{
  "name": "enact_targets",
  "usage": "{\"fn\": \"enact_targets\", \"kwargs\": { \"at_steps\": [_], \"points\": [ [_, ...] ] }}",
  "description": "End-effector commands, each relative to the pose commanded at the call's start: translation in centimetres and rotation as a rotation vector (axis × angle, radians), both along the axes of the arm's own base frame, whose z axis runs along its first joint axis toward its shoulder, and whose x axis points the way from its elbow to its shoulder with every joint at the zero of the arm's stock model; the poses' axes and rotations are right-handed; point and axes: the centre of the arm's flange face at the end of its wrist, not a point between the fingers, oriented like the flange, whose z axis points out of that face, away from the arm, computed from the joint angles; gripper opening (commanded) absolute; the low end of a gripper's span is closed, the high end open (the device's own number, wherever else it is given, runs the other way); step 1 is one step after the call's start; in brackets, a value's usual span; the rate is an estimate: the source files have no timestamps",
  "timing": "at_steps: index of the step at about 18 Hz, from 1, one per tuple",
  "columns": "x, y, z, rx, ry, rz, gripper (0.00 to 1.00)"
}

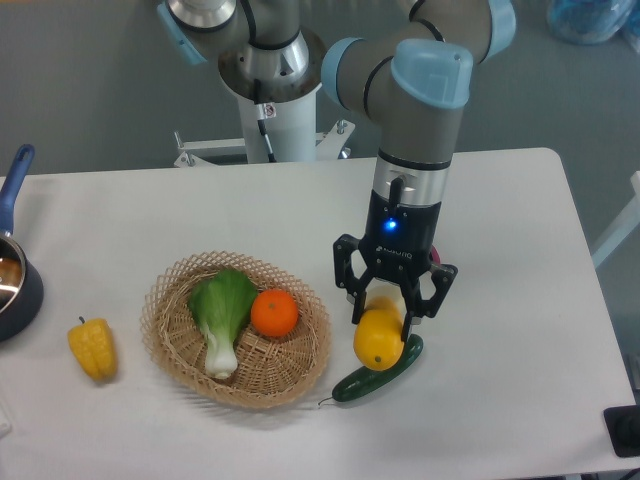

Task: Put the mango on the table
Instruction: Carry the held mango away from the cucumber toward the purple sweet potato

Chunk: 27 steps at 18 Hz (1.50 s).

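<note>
White table (520, 250) w/ basket (236, 330), yellow pepper (92, 348), cucumber (378, 371), pot (14, 280)
</note>
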Motion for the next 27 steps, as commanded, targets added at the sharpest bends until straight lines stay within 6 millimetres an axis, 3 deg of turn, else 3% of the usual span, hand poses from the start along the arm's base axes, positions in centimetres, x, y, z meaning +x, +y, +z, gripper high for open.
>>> {"fn": "enact_targets", "kwargs": {
  "at_steps": [11,20,27],
  "points": [
    [-0.2,-3.0,-7.0,-0.334,0.099,-0.202,0.43],
    [-7.1,-8.1,-10.0,-0.375,0.070,-0.141,0.43],
    [-10.6,-7.0,-11.0,-0.336,0.010,0.046,0.43]
  ]
}}
